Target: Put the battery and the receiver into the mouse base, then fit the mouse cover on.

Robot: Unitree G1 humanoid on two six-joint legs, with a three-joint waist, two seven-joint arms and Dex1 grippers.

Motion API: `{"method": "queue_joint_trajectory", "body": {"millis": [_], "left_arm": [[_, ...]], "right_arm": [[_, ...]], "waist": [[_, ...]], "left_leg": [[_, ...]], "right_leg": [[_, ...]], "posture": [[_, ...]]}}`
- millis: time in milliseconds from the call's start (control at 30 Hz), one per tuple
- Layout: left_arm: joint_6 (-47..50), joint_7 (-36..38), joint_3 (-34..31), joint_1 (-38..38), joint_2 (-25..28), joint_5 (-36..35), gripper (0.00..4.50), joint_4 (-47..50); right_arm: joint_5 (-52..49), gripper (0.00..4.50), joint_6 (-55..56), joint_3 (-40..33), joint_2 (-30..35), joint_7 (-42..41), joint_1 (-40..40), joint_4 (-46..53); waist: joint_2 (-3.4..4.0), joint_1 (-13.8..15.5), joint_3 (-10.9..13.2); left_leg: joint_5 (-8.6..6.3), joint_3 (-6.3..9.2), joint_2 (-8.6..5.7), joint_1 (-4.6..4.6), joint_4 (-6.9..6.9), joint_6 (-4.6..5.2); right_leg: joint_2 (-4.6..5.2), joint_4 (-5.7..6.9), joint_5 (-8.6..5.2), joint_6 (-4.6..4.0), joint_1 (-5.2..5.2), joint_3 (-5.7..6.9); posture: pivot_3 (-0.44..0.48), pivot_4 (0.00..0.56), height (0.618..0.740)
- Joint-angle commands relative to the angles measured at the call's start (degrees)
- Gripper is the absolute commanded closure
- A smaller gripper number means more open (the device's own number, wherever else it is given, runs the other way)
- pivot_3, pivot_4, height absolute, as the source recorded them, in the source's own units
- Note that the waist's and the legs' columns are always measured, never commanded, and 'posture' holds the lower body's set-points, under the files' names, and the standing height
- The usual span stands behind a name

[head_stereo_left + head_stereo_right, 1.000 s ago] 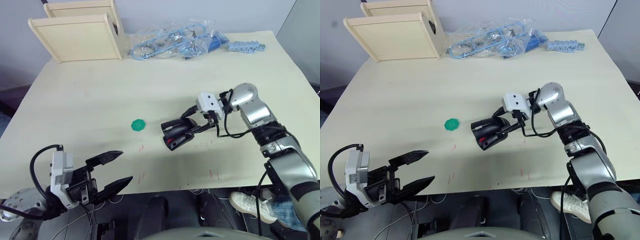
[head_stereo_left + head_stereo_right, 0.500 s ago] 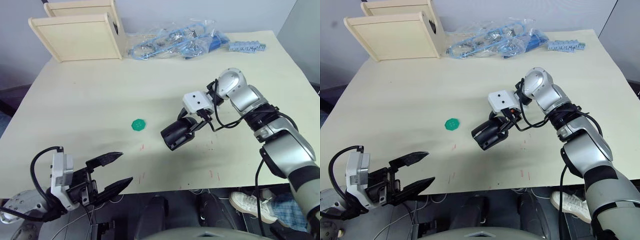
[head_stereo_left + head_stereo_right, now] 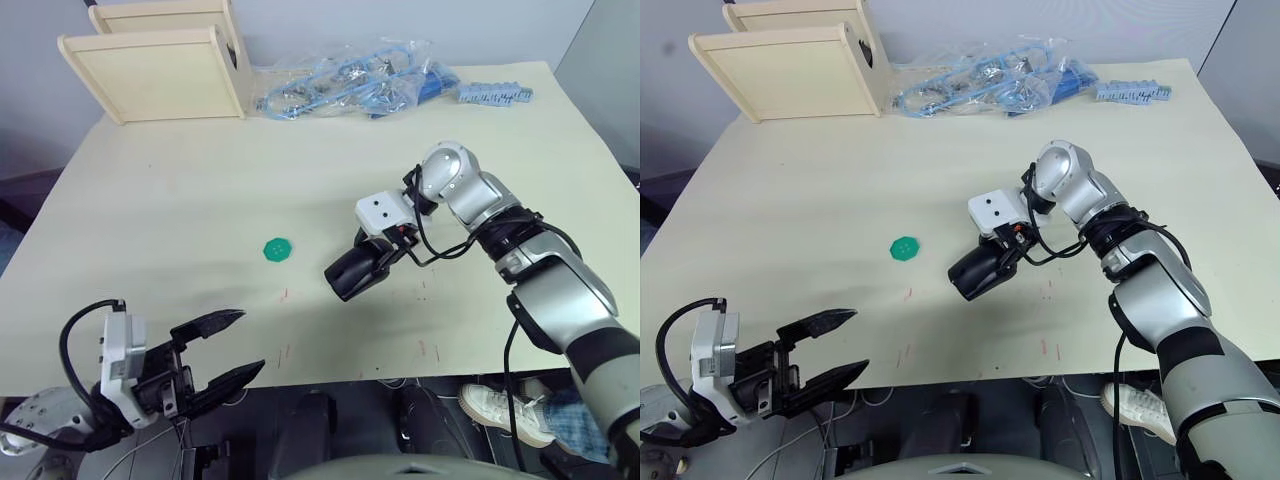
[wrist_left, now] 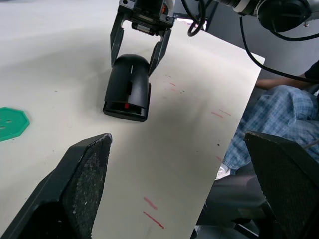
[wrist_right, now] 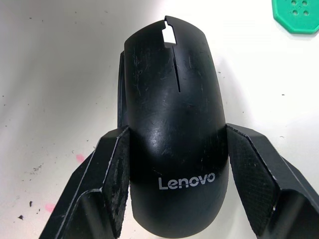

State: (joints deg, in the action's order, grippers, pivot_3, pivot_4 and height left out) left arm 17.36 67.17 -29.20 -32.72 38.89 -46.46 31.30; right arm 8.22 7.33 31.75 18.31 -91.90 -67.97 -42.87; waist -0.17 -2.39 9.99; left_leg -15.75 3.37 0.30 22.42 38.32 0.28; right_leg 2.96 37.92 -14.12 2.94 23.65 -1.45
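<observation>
One mouse is held above the bench, a little toward the near edge and right of the middle. Its cover is on top of the mouse base, glossy black with pale lettering at the rear; a bit of red shows at the front of the base in the left wrist view. The right gripper straddles the rear of the mouse, one finger along each flank, closed on the cover, so the mouse is gripped and held off the bench.

One green disc lies flat on the bench to the left of the mouse, apart from it.

The left gripper hangs off the near edge at the left corner, fingers spread wide, holding nothing.

Along the far edge stand one pale wooden box at the left corner, a heap of clear bags with blue parts in the middle, and one blue strip to their right.
</observation>
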Motion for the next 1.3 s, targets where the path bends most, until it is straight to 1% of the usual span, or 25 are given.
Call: {"method": "queue_joint_trajectory", "body": {"millis": [33, 900, 1300], "left_arm": [[-1.2, 0.5, -1.1, -0.7, 0.0, -0.2, 0.0, 2.2], [-1.2, 0.2, -0.5, -0.4, 0.1, 0.0, 0.0, 2.1], [-1.4, 0.2, -0.4, -0.8, -0.1, 0.1, 0.0, 2.4]], "right_arm": [[0.9, 2.1, -1.2, -0.4, -0.2, 0.1, -1.0, 2.1], [4.7, 2.1, -8.5, 0.4, 0.0, 1.1, 1.5, 6.5], [5.3, 2.1, -11.1, 0.8, 1.1, 0.8, 2.8, 10.1]], "waist": [[0.0, 0.0, 0.0], [0.0, 0.0, 0.0], [-0.01, 0.0, 0.0]], "left_leg": [[0.0, 0.0, 0.0, 0.0, 0.0, 0.0], [0.0, 0.0, 0.0, 0.0, 0.0, 0.0], [0.0, 0.01, 0.0, -0.01, 0.0, 0.0]], "right_leg": [[0.0, 0.0, 0.0, 0.0, 0.0, 0.0], [0.0, 0.0, 0.0, 0.0, 0.0, 0.01], [0.0, 0.0, 0.0, 0.0, -0.01, 0.01]], "posture": [[0.0, 0.15, 0.74], [0.0, 0.15, 0.74], [0.0, 0.15, 0.74]]}}
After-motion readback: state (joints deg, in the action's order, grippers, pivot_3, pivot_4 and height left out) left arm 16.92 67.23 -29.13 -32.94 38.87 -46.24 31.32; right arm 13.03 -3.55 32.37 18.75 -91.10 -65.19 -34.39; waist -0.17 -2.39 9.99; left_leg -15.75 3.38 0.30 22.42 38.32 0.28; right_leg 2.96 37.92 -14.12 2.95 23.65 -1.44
